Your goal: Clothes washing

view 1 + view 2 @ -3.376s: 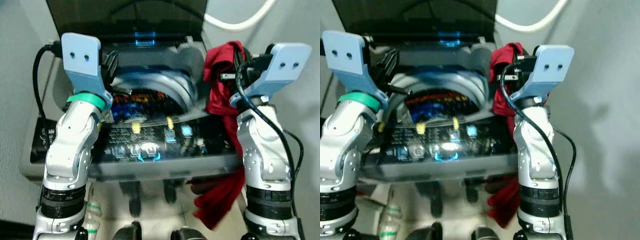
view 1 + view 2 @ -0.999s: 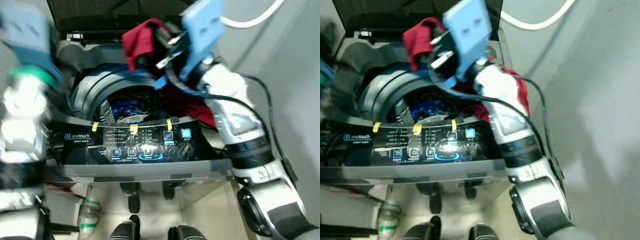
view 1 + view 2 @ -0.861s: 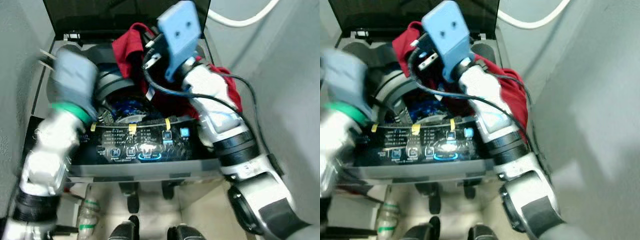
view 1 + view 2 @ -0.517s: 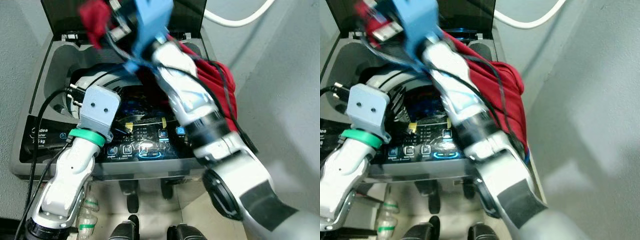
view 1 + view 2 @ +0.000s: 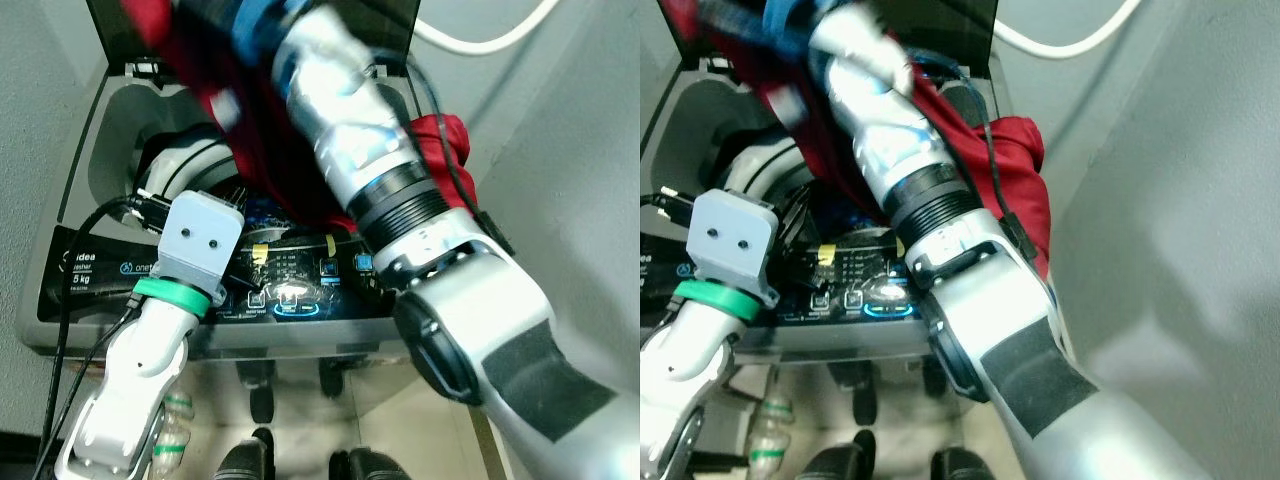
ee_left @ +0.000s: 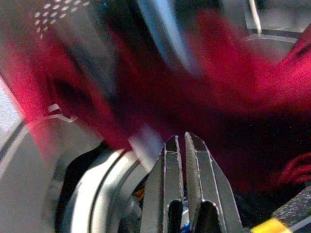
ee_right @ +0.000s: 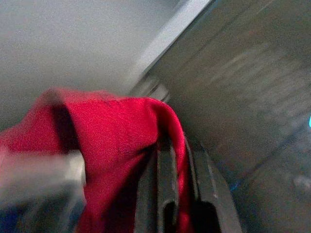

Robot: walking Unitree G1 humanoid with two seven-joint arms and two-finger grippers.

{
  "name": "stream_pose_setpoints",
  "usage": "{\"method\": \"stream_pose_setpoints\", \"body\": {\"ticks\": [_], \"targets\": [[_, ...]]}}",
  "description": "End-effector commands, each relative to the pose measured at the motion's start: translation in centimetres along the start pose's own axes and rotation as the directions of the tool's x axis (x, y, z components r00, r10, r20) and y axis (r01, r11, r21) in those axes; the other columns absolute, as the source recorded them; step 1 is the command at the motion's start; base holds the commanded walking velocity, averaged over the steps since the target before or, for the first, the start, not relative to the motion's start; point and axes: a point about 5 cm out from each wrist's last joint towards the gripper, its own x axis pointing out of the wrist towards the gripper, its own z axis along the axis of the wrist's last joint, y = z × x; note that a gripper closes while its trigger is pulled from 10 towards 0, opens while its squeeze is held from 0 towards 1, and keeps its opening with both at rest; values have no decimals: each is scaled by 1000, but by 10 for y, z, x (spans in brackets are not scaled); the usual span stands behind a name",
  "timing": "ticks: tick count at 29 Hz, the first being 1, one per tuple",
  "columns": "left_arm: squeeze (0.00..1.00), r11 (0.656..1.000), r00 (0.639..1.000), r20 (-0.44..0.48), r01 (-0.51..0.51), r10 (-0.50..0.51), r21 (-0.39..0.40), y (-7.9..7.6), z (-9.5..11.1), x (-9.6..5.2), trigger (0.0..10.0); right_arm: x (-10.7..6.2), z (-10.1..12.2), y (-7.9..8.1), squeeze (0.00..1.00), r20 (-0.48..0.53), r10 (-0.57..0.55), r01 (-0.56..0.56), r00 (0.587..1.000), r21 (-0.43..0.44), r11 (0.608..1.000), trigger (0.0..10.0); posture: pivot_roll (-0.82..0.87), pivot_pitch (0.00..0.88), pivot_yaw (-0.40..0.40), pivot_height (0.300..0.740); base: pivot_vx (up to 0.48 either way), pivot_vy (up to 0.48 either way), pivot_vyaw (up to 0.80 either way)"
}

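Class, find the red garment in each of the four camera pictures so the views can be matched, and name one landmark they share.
Left eye view: red garment hangs from the top left down across the washer's opening to its right rim.
Right eye view: it drapes over the washer's right rim.
Left wrist view: it spreads beyond the left gripper.
Right wrist view: it wraps the right gripper.
Landmark shared by all but the right wrist view: the washer's grey drum ring.
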Motion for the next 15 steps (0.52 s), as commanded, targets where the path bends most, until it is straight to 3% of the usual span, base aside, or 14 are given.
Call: {"method": "stream_pose_setpoints", "body": {"ticks": [1,6,7,8,10,12,13,15], "targets": [[0,999,999,11,-51,50,16,7,2,-1,10000,-4,-8,-7,0,-40,18,-20,999,-56,998,10000,23,89,13,740,0,0,0],[0,994,994,41,-106,104,34,20,9,3,10000,-11,-22,-20,0,-59,-1,4,998,56,998,10000,25,86,12,740,0,0,0],[0,992,993,42,-116,114,49,24,9,3,10000,-13,-24,-25,1000,-50,10,-3,999,139,990,10000,31,85,16,740,0,0,0],[0,990,992,39,-124,122,64,26,8,3,10000,-18,-26,-32,1000,-6,34,-31,999,274,961,10000,31,85,16,740,0,0,0],[0,990,992,34,-124,122,68,26,7,3,10000,-22,-24,-39,1000,72,51,-74,996,374,924,10000,31,88,19,740,0,0,0],[0,990,992,33,-123,121,70,26,7,3,10000,-25,-21,-43,1000,130,55,-105,990,421,901,10000,31,88,19,740,0,0,0],[0,990,992,34,-123,121,71,26,7,4,10000,-31,-21,-48,859,174,56,-131,983,454,881,10000,30,91,20,740,0,0,0],[0,990,992,38,-123,121,74,26,7,5,10000,-45,-23,-56,824,239,75,-187,968,494,849,10000,24,96,25,740,0,0,0]]}}
